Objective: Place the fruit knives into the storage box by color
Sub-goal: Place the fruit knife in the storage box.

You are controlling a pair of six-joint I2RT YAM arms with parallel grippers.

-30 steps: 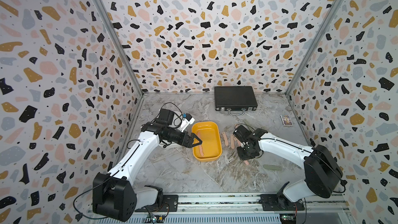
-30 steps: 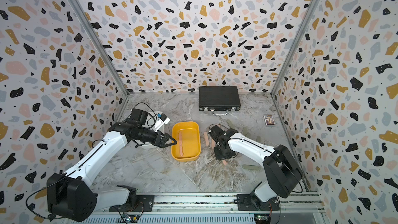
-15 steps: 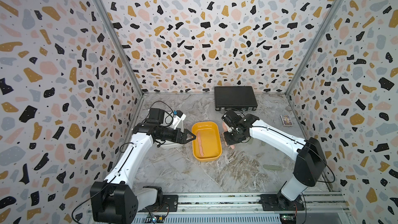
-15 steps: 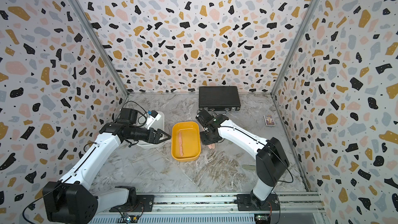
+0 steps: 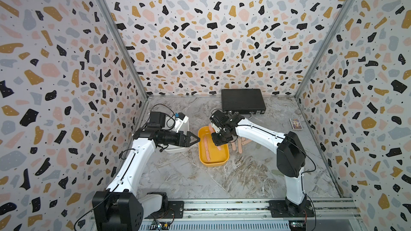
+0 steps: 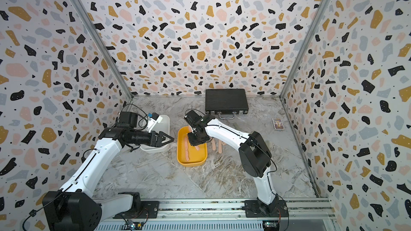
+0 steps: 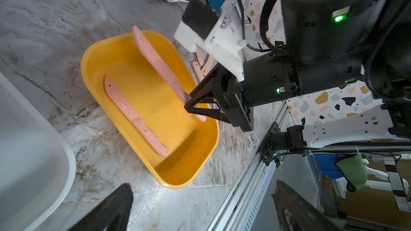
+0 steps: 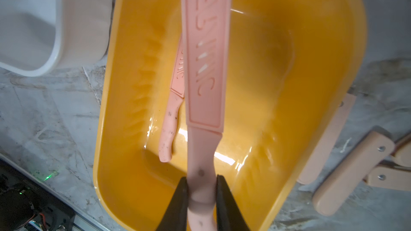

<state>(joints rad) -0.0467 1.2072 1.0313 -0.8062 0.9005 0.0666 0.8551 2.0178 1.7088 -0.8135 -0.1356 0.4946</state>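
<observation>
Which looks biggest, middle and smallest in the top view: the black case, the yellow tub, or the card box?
Largest to smallest, in a top view:
1 and 2, tied: black case and yellow tub. They look about alike, and the case lies farther back, so I won't rank them.
3. card box, clearly the smallest.
</observation>
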